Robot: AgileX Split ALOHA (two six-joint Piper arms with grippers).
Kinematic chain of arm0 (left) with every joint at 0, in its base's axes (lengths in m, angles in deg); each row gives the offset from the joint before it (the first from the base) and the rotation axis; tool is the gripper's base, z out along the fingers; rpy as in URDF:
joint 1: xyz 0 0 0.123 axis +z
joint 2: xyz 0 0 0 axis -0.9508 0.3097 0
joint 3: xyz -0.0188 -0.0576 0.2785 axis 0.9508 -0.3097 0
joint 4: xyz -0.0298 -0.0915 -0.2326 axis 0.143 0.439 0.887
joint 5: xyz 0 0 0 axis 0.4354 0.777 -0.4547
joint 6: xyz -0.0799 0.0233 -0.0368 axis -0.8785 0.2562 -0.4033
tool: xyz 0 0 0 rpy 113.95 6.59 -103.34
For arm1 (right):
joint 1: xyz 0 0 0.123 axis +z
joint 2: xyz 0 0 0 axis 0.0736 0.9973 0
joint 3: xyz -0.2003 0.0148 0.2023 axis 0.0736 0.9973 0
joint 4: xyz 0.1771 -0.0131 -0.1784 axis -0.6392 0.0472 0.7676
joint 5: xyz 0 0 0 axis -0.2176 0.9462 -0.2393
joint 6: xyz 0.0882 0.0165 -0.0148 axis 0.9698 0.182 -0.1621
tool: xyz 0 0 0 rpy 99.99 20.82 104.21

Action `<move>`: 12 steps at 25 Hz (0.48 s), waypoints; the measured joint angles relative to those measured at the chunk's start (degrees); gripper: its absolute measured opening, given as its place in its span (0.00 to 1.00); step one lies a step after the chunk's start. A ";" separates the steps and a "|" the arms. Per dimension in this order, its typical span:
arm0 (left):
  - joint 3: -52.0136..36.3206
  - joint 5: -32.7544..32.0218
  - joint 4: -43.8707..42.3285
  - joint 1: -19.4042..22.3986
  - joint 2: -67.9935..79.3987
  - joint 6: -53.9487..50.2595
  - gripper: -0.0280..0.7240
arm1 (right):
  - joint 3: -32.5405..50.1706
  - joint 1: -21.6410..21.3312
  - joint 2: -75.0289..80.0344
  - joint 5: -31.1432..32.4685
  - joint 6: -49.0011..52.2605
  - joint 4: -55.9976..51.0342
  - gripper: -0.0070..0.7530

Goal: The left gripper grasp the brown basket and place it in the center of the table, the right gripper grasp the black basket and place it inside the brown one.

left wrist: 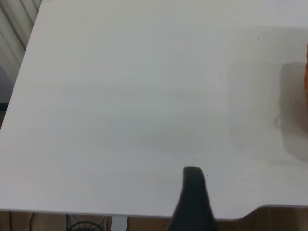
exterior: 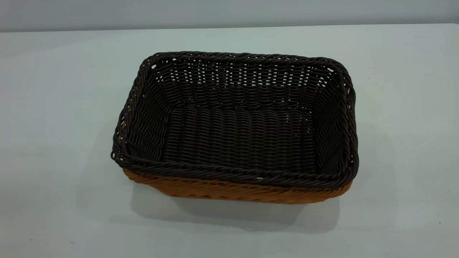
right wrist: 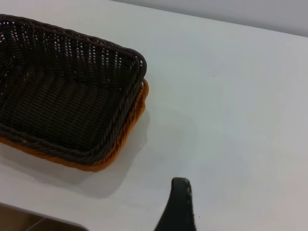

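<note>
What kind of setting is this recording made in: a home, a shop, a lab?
Most likely a lab or test bench. A plain white table holds only the black basket nested in the brown basket, against a bare wall; cables hang under the table edge in the left wrist view.

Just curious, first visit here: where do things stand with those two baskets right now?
Black basket nested inside brown basket, mid-table. Left gripper and right gripper both clear, holding nothing. Nothing in the way.
</note>
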 joint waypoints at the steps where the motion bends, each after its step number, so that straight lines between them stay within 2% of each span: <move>1: 0.00 0.00 0.00 0.00 0.00 0.00 0.73 | 0.00 0.00 0.00 0.00 0.00 0.00 0.78; 6: -0.05 0.00 0.00 0.00 0.00 0.00 0.73 | 0.00 -0.82 0.00 0.00 0.02 0.61 0.78; 12: -0.05 0.00 0.00 0.00 0.00 0.00 0.73 | 0.04 -5.11 0.00 -0.24 6.32 6.06 0.78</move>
